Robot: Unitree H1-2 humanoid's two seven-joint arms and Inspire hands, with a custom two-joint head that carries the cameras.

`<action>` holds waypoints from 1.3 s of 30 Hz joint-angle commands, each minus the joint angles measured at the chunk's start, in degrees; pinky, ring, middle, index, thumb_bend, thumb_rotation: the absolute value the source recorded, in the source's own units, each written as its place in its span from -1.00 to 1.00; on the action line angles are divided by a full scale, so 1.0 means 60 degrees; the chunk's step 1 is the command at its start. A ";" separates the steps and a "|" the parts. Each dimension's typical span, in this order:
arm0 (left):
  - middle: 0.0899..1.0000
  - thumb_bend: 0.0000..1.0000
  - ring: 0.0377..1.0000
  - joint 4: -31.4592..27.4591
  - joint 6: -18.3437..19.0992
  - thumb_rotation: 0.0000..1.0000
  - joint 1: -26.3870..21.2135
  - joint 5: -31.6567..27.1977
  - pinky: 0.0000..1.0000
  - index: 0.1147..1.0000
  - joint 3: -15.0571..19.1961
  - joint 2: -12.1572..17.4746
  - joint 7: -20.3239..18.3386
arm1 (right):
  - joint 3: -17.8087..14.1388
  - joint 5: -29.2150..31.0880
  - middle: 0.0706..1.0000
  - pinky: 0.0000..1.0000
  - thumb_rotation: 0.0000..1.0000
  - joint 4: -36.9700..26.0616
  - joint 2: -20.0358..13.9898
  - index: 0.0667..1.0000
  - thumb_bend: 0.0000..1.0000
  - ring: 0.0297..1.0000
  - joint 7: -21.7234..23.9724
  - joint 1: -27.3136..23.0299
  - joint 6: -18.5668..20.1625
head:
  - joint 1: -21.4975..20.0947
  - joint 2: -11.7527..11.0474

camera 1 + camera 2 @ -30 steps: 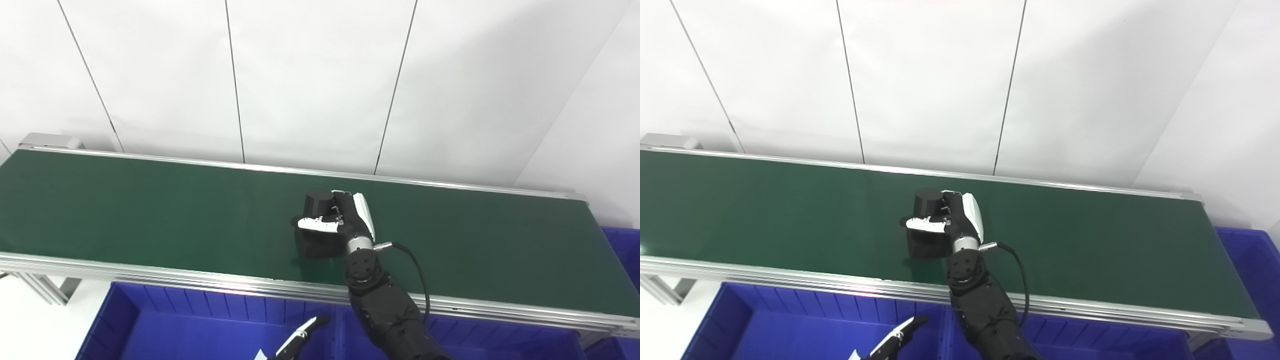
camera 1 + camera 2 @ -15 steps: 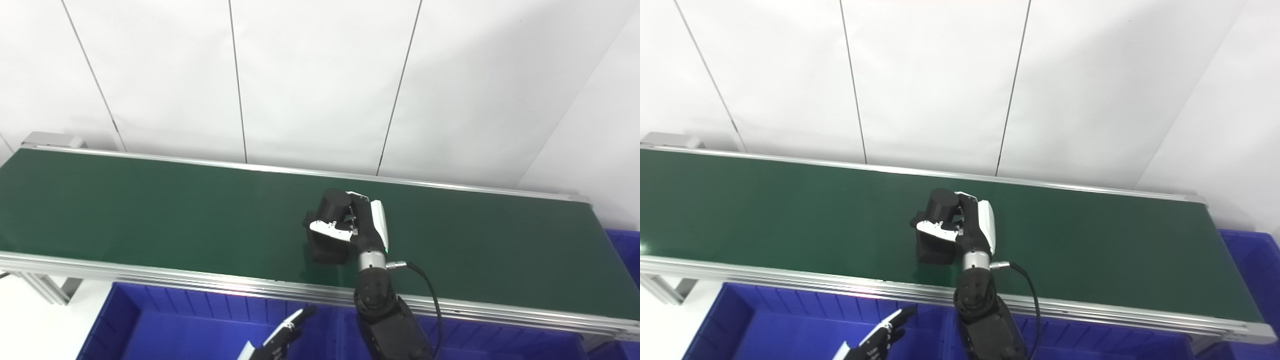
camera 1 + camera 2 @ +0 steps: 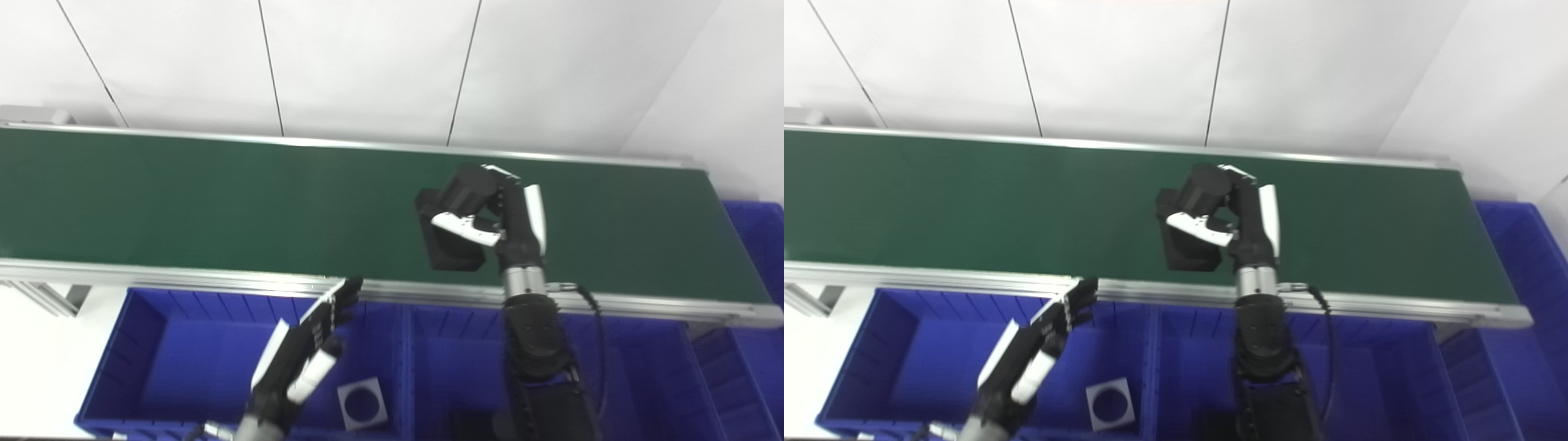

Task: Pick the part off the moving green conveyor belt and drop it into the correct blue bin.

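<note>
One part (image 3: 454, 228), black, w/ a cylinder on a square base, sits in the right hand (image 3: 499, 220), over the near half of the green conveyor belt (image 3: 184, 202). Step in hand: pick looks done, carry to bin starting. Fingers (image 3: 503, 184) wrap over the cylinder top from the far side, white thumb crosses its near side, square base hangs below-left of the palm. Looks tilted and lifted off the belt, but contact w/ belt can't be ruled out.

Next move, my guess: pull back toward the near side over the belt rail, get above the correct blue bin (image 3: 453, 361), then release. Which bin is correct I can't tell; left bin (image 3: 153, 343) has a grey square plate w/ round hole (image 3: 362, 402).

Left hand (image 3: 300, 355) hovers over the left bin, fingers straight and apart, holding nothing.
</note>
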 commanded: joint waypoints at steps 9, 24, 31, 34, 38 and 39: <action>0.84 0.16 0.84 -0.0731 0.1007 0.73 -0.0238 0.0598 0.78 0.75 0.0091 -0.0281 0.0333 | 0.0056 -0.0100 0.00 -0.06 -1.00 -0.1503 -0.1163 -0.22 0.02 -0.07 0.1086 0.1185 -0.0106 | 0.0132 0.0252; 0.88 0.20 0.89 -0.0738 0.1513 0.70 -0.0511 0.0796 0.84 0.78 0.0059 -0.0286 0.0233 | 0.0266 -0.1839 -0.14 -0.46 -1.00 -0.2351 -0.2936 -0.03 0.02 -0.31 0.2655 0.2230 0.2210 | 0.0167 0.0382; 0.89 0.20 0.89 -0.0654 0.1357 0.71 -0.0479 0.0801 0.82 0.77 0.0084 -0.0188 0.0257 | 0.1102 -0.3041 -0.15 -0.69 -1.00 -0.1784 -0.2911 -0.09 0.04 -0.59 0.2858 0.2351 0.2630 | -0.0028 0.0211; 0.89 0.23 0.89 -0.0618 0.1355 0.72 -0.0504 0.0770 0.82 0.78 0.0129 -0.0100 0.0219 | 0.1403 -0.3694 -0.14 -0.72 -1.00 -0.1540 -0.2833 -0.10 0.05 -0.63 0.3276 0.2321 0.2736 | -0.0181 0.0170; 0.90 0.26 0.89 -0.0599 0.1320 0.72 -0.0483 0.0722 0.83 0.77 0.0160 0.0028 0.0182 | 0.1643 -0.4318 -0.13 -0.62 -1.00 -0.1104 -0.2625 -0.09 0.05 -0.48 0.3825 0.2259 0.2748 | -0.0373 0.0153; 0.90 0.27 0.89 -0.0568 0.1262 0.72 -0.0476 0.0673 0.83 0.77 0.0173 0.0054 0.0178 | 0.1680 -0.4481 -0.13 -0.60 -1.00 -0.1032 -0.2573 -0.09 0.05 -0.46 0.3893 0.2227 0.2748 | -0.0373 0.0153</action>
